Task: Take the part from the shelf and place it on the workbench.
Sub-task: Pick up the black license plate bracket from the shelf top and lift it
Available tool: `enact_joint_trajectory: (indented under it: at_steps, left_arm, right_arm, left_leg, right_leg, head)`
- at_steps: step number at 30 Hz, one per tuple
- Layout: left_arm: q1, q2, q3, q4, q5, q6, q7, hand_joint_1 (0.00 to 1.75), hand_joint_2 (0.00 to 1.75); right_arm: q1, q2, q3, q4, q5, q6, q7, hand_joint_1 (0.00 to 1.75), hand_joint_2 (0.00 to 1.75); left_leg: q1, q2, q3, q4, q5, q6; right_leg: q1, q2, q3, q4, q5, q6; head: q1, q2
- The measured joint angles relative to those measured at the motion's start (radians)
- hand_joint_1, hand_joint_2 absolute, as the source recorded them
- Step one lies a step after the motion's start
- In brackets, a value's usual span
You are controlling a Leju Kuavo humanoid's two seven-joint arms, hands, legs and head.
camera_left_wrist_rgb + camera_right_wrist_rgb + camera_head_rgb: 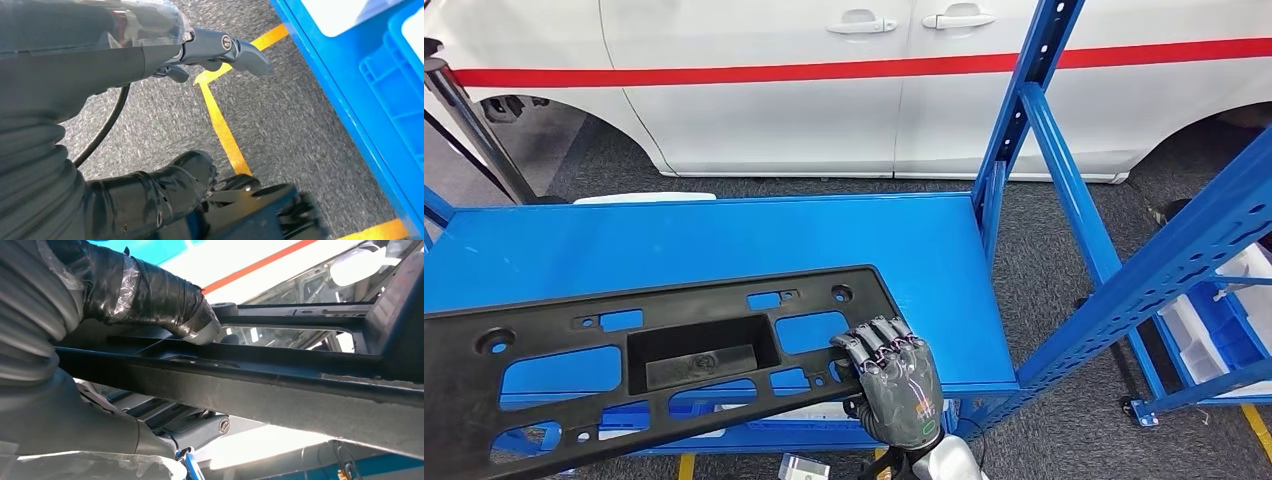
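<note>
The part (699,310) is a long black plastic panel with several cutouts and a recessed pocket. It lies slanted just above the blue shelf board (724,240), with its left end running off the picture's edge. My right hand (894,385) grips its right end, fingers curled over the lower right corner. In the right wrist view the part's edge (280,385) crosses the picture, with my taped thumb (150,295) pressed on one face and the fingers (210,427) on the other. My left hand (100,65) hangs over the grey floor holding nothing, fingers (220,47) stretched out.
A white car (824,80) with a red stripe stands behind the shelf. Blue uprights (1024,110) and a slanting beam (1164,260) frame the shelf's right side. Blue bins (1224,310) sit low at the right. Yellow tape (225,130) marks the floor.
</note>
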Motion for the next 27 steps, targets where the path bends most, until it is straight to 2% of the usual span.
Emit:
enact_joint_trajectory:
  at_steps: [2, 3, 5, 7, 8, 10, 11, 12, 13, 14, 15, 16, 17, 18, 20, 22, 23, 24, 26, 27]
  left_arm:
    - [-0.001, 0.0, 0.0, 0.0, -0.001, 0.0, 0.0, 0.0, 1.75]
    - [-0.002, 0.0, 0.0, 0.0, -0.001, 0.0, 0.0, 0.0, 1.75]
    - [-0.002, 0.0, 0.0, 0.0, -0.001, 0.001, 0.0, 0.0, 1.75]
    - [0.0, -0.001, 0.0, 0.0, -0.001, 0.001, 0.0, 0.0, 1.75]
    - [-0.001, -0.001, 0.0, 0.0, -0.001, 0.001, 0.0, 0.0, 1.75]
    - [-0.002, -0.001, 0.0, 0.0, -0.002, 0.001, 0.0, 0.0, 1.75]
    - [-0.002, -0.001, 0.0, 0.0, -0.002, 0.001, 0.0, 0.0, 1.75]
    - [-0.002, -0.001, 0.0, 0.0, -0.002, 0.001, 0.0, 0.0, 1.75]
    - [-0.001, -0.001, 0.0, 0.0, -0.002, 0.001, 0.0, 0.0, 1.75]
    - [-0.001, -0.001, 0.0, 0.0, -0.002, 0.001, 0.0, 0.0, 1.75]
    - [-0.001, -0.001, 0.0, 0.0, -0.002, 0.001, 0.0, 0.0, 1.75]
    - [-0.001, -0.002, 0.0, 0.0, -0.002, 0.001, 0.0, 0.0, 1.75]
    - [-0.001, -0.002, 0.0, 0.0, -0.003, 0.001, 0.0, 0.0, 1.75]
    - [-0.002, -0.003, 0.0, 0.0, -0.003, 0.001, 0.0, 0.0, 1.75]
    - [-0.003, -0.003, 0.0, 0.0, -0.003, 0.001, 0.0, 0.0, 1.75]
    - [-0.002, -0.003, 0.0, 0.0, -0.003, 0.001, 0.0, 0.0, 1.75]
    - [-0.002, -0.003, 0.0, 0.0, -0.003, 0.001, 0.0, 0.0, 1.75]
    - [-0.002, -0.003, 0.0, 0.0, -0.003, 0.001, 0.0, 0.0, 1.75]
    - [-0.002, -0.003, 0.0, 0.0, -0.003, 0.002, 0.0, 0.0, 1.75]
    - [-0.001, -0.003, 0.0, 0.0, -0.003, 0.002, 0.0, 0.0, 1.75]
  right_arm:
    - [-0.001, 0.001, 0.0, 0.0, -0.002, 0.0, 0.0, 1.75, 1.75]
    - [-0.001, 0.001, 0.0, 0.0, -0.002, 0.0, 0.0, 1.75, 1.75]
    - [-0.002, 0.002, -0.001, 0.0, -0.003, 0.0, 0.0, 1.75, 1.75]
    - [-0.002, 0.001, -0.001, 0.0, -0.003, 0.0, 0.0, 1.75, 1.75]
    - [-0.002, 0.001, -0.001, 0.0, -0.004, 0.0, 0.0, 1.75, 1.75]
    - [-0.002, 0.001, -0.002, 0.0, -0.004, 0.0, 0.0, 1.75, 1.75]
    - [-0.002, 0.001, -0.002, 0.001, -0.004, 0.0, 0.0, 1.75, 1.75]
    - [-0.002, 0.001, -0.002, 0.002, -0.005, 0.0, 0.0, 1.75, 1.75]
    - [-0.002, 0.001, -0.002, 0.004, -0.006, 0.0, 0.0, 1.75, 1.75]
    - [-0.002, 0.001, -0.002, 0.006, -0.007, 0.0, 0.0, 1.75, 1.75]
    - [-0.002, 0.001, -0.002, 0.008, -0.008, 0.0, 0.0, 1.75, 1.75]
    - [-0.002, 0.001, -0.002, 0.008, -0.008, 0.0, 0.0, 1.75, 1.75]
    - [-0.003, 0.001, -0.002, 0.008, -0.009, 0.0, 0.0, 1.75, 1.75]
    - [-0.003, 0.001, -0.002, 0.008, -0.01, -0.001, 0.0, 1.75, 1.75]
    - [-0.003, 0.001, -0.002, 0.008, -0.011, -0.001, 0.0, 1.75, 1.75]
    - [-0.002, 0.002, -0.002, 0.008, -0.011, -0.001, 0.002, 1.75, 1.75]
    - [-0.002, 0.003, -0.002, 0.008, -0.011, -0.001, 0.003, 1.75, 1.75]
    - [-0.003, 0.004, -0.003, 0.008, -0.011, -0.001, 0.003, 1.75, 1.75]
    - [-0.003, 0.005, -0.003, 0.009, -0.011, -0.001, 0.003, 1.75, 1.75]
    - [-0.003, 0.005, -0.003, 0.009, -0.011, -0.001, 0.003, 1.75, 1.75]
  left_leg:
    - [-0.001, 0.0, 0.065, -0.127, 0.046, 0.005]
    - [-0.002, -0.001, 0.082, -0.166, 0.056, 0.009]
    - [-0.005, -0.002, 0.087, -0.185, 0.06, 0.018]
    - [-0.003, 0.0, 0.083, -0.189, 0.07, 0.032]
    - [-0.002, 0.001, 0.081, -0.192, 0.076, 0.041]
    - [-0.002, 0.004, 0.073, -0.195, 0.085, 0.053]
    - [-0.002, 0.005, 0.067, -0.193, 0.088, 0.055]
    - [-0.003, 0.006, 0.062, -0.192, 0.09, 0.056]
    - [-0.004, 0.007, 0.057, -0.19, 0.092, 0.056]
    - [-0.004, 0.007, 0.054, -0.188, 0.093, 0.055]
    - [-0.004, 0.007, 0.052, -0.187, 0.095, 0.054]
    - [-0.004, 0.006, 0.051, -0.186, 0.096, 0.053]
    - [-0.006, 0.006, 0.05, -0.184, 0.097, 0.05]
    - [-0.007, 0.005, 0.047, -0.183, 0.099, 0.045]
    - [-0.008, 0.005, 0.042, -0.183, 0.106, 0.032]
    - [-0.007, 0.004, 0.038, -0.181, 0.104, 0.021]
    - [-0.006, 0.004, 0.031, -0.166, 0.088, 0.016]
    - [-0.005, 0.004, 0.016, -0.131, 0.059, 0.013]
    - [-0.002, 0.004, -0.028, -0.011, -0.019, 0.007]
    - [-0.002, 0.004, -0.048, 0.049, -0.047, 0.004]
  right_leg:
    - [0.002, 0.001, -0.003, 0.008, 0.0, 0.005]
    - [0.004, 0.001, -0.006, 0.011, 0.001, 0.009]
    - [0.007, 0.001, -0.012, 0.012, 0.007, 0.02]
    - [0.005, 0.002, -0.017, 0.016, 0.004, 0.031]
    - [0.004, 0.003, -0.025, 0.035, -0.013, 0.035]
    - [0.001, 0.003, -0.063, 0.132, -0.082, 0.042]
    - [0.001, 0.003, -0.089, 0.199, -0.119, 0.044]
    - [0.0, 0.003, -0.11, 0.256, -0.143, 0.046]
    - [-0.001, 0.003, -0.117, 0.284, -0.15, 0.047]
    - [-0.002, 0.003, -0.102, 0.27, -0.136, 0.047]
    - [-0.002, 0.003, -0.069, 0.22, -0.109, 0.044]
    - [-0.002, 0.003, -0.026, 0.147, -0.081, 0.04]
    - [0.0, 0.003, 0.012, 0.079, -0.06, 0.036]
    - [0.002, 0.003, 0.035, 0.032, -0.048, 0.033]
    - [0.009, 0.005, 0.043, 0.006, -0.043, 0.026]
    - [0.005, 0.004, 0.038, 0.0, -0.032, 0.015]
    - [0.003, 0.003, 0.036, -0.004, -0.026, 0.008]
    - [0.0, 0.001, 0.032, -0.009, -0.02, 0.002]
    - [0.002, -0.002, 0.02, -0.009, -0.011, -0.005]
    - [0.004, -0.003, 0.013, -0.008, -0.007, -0.007]
  head:
    - [0.0, 0.0]
    - [0.0, 0.0]
    - [0.001, 0.0]
    - [0.001, 0.0]
    - [0.001, 0.0]
    - [0.002, 0.0]
    - [0.001, 0.0]
    - [0.001, 0.0]
    - [0.001, 0.0]
    - [0.001, 0.0]
    - [0.001, 0.0]
    - [0.001, 0.0]
    - [0.001, 0.0]
    - [0.001, 0.0]
    - [0.001, 0.0]
    - [0.001, 0.0]
    - [0.0, 0.0]
    - [-0.001, 0.0]
    - [-0.002, 0.0]
    - [-0.002, 0.0]
